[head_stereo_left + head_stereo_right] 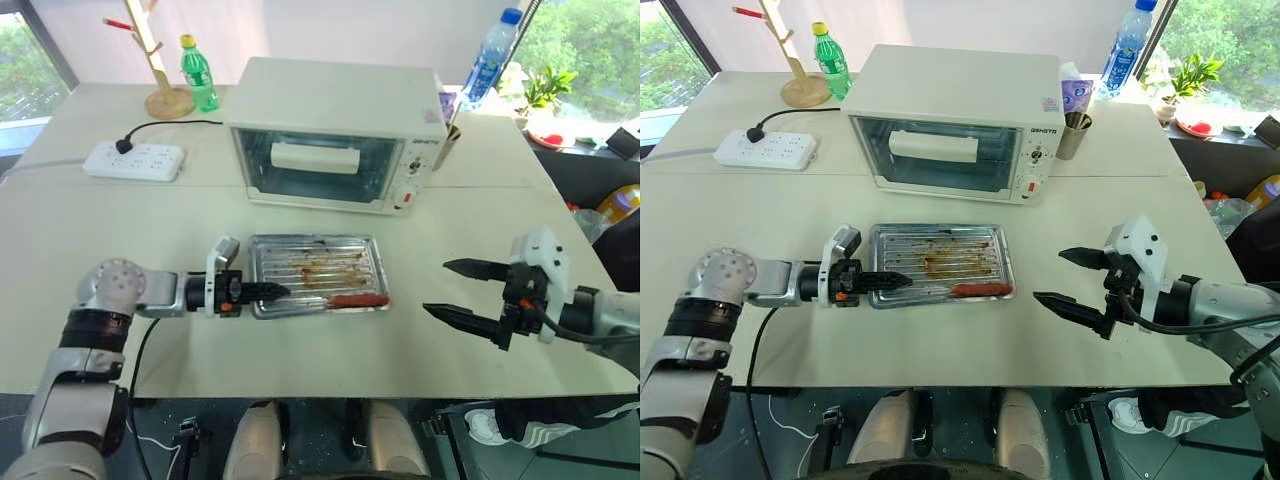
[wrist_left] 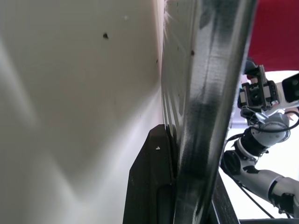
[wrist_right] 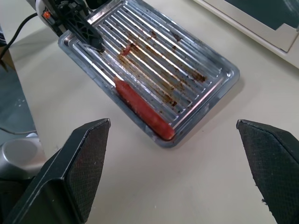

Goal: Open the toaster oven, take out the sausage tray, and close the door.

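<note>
Left gripper [image 1: 268, 291] clamping the left rim of the sausage tray [image 1: 318, 274], which is lying on the table [image 1: 120, 220] before the toaster oven [image 1: 335, 132] with door [image 1: 318, 164] shut; right gripper [image 1: 462, 291] hovering, fingers spread.

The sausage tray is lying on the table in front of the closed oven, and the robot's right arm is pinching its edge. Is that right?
Nearly. The left gripper, not the right, has its jaws shut on the near-left edge of the sausage tray; the left eye view shows it. The right gripper hangs apart with its jaws wide open. The tray does lie on the table in front of the closed toaster oven.
</note>
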Motion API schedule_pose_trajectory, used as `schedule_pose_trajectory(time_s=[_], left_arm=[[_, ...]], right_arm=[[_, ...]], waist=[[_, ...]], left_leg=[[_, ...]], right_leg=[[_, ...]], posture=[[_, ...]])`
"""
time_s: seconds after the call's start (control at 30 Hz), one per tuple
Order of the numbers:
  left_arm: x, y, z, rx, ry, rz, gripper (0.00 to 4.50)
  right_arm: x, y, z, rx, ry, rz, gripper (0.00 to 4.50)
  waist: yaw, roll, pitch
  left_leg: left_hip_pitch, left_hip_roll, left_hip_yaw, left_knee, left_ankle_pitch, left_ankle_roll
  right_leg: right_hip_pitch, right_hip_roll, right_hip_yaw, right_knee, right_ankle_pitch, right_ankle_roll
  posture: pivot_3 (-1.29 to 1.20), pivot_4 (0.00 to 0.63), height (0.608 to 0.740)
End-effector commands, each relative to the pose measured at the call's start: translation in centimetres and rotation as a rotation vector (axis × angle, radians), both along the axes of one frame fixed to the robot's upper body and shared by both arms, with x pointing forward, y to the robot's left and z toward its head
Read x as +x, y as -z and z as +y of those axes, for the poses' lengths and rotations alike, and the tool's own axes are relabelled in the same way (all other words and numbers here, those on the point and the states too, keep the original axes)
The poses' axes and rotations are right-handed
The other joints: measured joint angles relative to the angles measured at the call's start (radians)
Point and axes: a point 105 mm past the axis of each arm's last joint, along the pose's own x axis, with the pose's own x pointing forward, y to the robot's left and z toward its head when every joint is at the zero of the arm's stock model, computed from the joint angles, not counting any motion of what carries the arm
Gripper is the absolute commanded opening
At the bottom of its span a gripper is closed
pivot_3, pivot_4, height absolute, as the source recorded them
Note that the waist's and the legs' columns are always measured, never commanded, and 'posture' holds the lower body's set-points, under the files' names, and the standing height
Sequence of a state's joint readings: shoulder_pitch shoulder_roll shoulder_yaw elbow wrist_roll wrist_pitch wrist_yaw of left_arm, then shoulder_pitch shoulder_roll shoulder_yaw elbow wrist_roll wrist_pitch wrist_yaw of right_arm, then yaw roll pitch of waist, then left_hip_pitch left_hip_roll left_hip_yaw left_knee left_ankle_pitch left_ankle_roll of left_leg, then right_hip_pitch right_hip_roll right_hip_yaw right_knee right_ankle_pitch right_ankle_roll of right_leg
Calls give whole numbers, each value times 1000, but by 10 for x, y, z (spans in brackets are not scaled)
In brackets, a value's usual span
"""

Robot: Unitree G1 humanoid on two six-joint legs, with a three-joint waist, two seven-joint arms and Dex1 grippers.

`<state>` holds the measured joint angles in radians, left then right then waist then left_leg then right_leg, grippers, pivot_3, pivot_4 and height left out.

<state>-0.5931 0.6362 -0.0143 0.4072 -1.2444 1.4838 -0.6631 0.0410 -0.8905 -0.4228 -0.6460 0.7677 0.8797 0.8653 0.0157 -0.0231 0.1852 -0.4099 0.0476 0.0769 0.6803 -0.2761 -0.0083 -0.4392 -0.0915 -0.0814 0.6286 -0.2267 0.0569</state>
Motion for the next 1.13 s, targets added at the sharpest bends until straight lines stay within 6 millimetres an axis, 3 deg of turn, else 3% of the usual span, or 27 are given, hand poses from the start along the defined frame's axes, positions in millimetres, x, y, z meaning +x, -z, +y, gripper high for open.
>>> schedule_pose_trajectory(time_s=[0.03, 0.17, 0.37, 0.53, 0.63, 0.77, 0.93, 1.03, 1.13], left_arm=[[3, -5, 7, 7, -18, -11, 0], [0, -4, 18, 31, -38, -9, 1380], [-3, -3, 42, 100, -115, -54, 4325], [-16, 4, 80, 394, -109, -385, 4426], [-31, -16, 106, 539, -16, -630, 4426], [-32, -59, 123, 635, 50, -860, 4426], [-32, -110, 128, 657, 93, -1043, 4426], [-34, -130, 122, 646, 115, -1108, 4426], [-37, -138, 115, 648, 163, -1156, 4426]], right_arm=[[-1, -6, 7, 9, -19, -48, 4441], [1, -4, 8, 13, -24, -49, 4500], [8, -3, 9, 11, -38, -50, 4500], [10, -1, 9, 7, -65, -37, 4500], [15, -7, 5, 16, -81, -47, 4500], [18, -18, 1, 34, -125, -36, 4500], [17, -24, -4, -2, -199, -1, 4500], [17, -27, -7, -25, -234, 19, 4500], [19, -31, -11, -37, -259, 32, 4500]], waist=[[-1, 0, 0], [-4, 0, 0], [-3, 0, 0], [-13, 0, 0], [-24, 2, 0], [-16, 6, 3], [1, 7, 4], [-3, 7, 4], [-3, 7, 4]], left_leg=[[0, 0, 0, 0, 0, 0], [0, 1, -1, 0, 0, 0], [0, 1, -1, 0, 0, 0], [1, 3, 0, -1, 0, 0], [2, 4, 0, -3, 0, -1], [1, 4, 0, -4, 0, -1], [-2, 1, 1, -6, -1, 0], [-4, 1, 3, -6, -3, 4], [-5, 0, 4, -6, -4, 6]], right_leg=[[0, 0, 0, 0, 0, 0], [-1, 0, 0, 0, 0, 0], [-1, 0, 0, 0, 0, 0], [-1, 1, 0, 0, 0, 0], [-3, 1, 1, 0, -1, -2], [-5, -3, 0, 0, -1, -3], [-4, -5, -1, -7, -1, -2], [-4, -5, -1, -10, 0, -1], [-4, -5, -1, -11, 1, 1]], posture=[[0, 150, 722], [0, 150, 722], [0, 150, 722], [0, 150, 722], [0, 150, 722], [0, 150, 722], [0, 150, 722], [0, 150, 722], [0, 150, 722]])
